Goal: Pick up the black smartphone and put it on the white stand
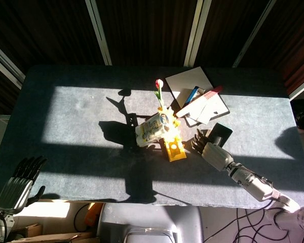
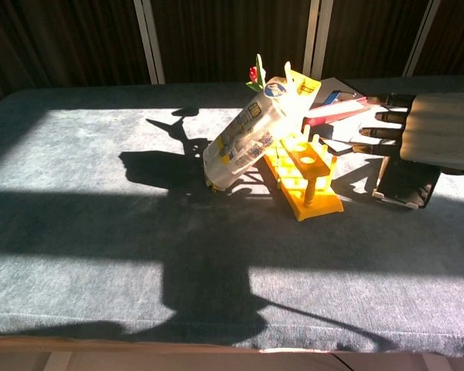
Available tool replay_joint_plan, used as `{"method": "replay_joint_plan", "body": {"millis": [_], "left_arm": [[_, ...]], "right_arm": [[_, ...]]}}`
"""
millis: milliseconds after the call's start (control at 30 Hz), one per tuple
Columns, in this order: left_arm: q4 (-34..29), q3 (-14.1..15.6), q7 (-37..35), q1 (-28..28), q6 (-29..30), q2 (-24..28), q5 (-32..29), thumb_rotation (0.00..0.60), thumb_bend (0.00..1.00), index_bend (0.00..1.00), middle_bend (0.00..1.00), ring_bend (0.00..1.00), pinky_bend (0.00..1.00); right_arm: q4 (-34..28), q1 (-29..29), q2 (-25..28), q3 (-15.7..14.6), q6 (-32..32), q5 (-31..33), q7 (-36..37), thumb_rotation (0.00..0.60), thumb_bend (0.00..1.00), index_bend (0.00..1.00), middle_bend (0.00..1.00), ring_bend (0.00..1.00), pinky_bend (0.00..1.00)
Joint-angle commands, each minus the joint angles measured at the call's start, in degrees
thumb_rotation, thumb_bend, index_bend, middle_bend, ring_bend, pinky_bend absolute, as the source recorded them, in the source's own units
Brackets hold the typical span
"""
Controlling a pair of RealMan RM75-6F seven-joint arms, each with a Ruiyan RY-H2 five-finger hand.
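The black smartphone (image 1: 221, 132) leans tilted at the right of the table, its lower edge (image 2: 406, 184) sitting in the white stand (image 2: 394, 199). My right hand (image 1: 211, 149) hovers just in front of and over it, fingers (image 2: 383, 132) stretched out straight toward the left and holding nothing. In the chest view the hand (image 2: 441, 139) covers the phone's upper part. My left hand (image 1: 17, 185) hangs off the table's near left corner, fingers apart and empty.
A yellow rack (image 2: 309, 174) stands just left of the phone, with a white-and-yellow snack bag (image 2: 243, 143) leaning on it and a red tulip (image 1: 159, 84) behind. Notebooks and a pen case (image 1: 200, 98) lie at the back right.
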Motion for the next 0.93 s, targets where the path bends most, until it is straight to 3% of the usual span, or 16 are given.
{"method": "replay_joint_plan", "body": {"millis": [33,233,400,633,933], "left_arm": [[0.1,0.0,-0.3,0.2,0.4,0.1,0.2,0.6,0.37,0.0,0.05,0.04,0.07],[1.2,-0.6,-1.2,0.7,2.8,-0.5,0.9,0.6,0.37,0.0,0.0,0.0,0.07],[1.3,-0.8,-1.9,1.1,3.2,-0.2,0.2,0.6,0.37,0.0,0.0,0.0,0.05],[2.0,-1.1,-2.1,0.6,3.0,-0.8,1.0,0.6,0.37,0.0,0.0,0.0,0.05],[1.7,-1.0,-0.5,0.4,1.8,-1.2,0.3,0.6,0.37,0.0,0.0,0.0,0.05]], "right_arm": [[-7.4,-5.2,0.9,0.2,9.4,0.2,7.0,0.6,0.32,0.0,0.12,0.11,0.0],[-13.0,-17.0,-1.1,-1.5,28.7,-0.5,21.8,0.6,0.32,0.0,0.0,0.0,0.0],[-10.3,-25.0,-2.5,-3.0,38.2,1.7,36.4,0.6,0.32,0.0,0.0,0.0,0.0],[-5.0,-30.1,-3.3,-2.7,37.5,9.0,46.2,0.6,0.32,0.0,0.0,0.0,0.0],[-4.4,-30.7,-2.3,-0.7,36.8,9.1,50.5,0.6,0.32,0.0,0.0,0.0,0.0]]}}
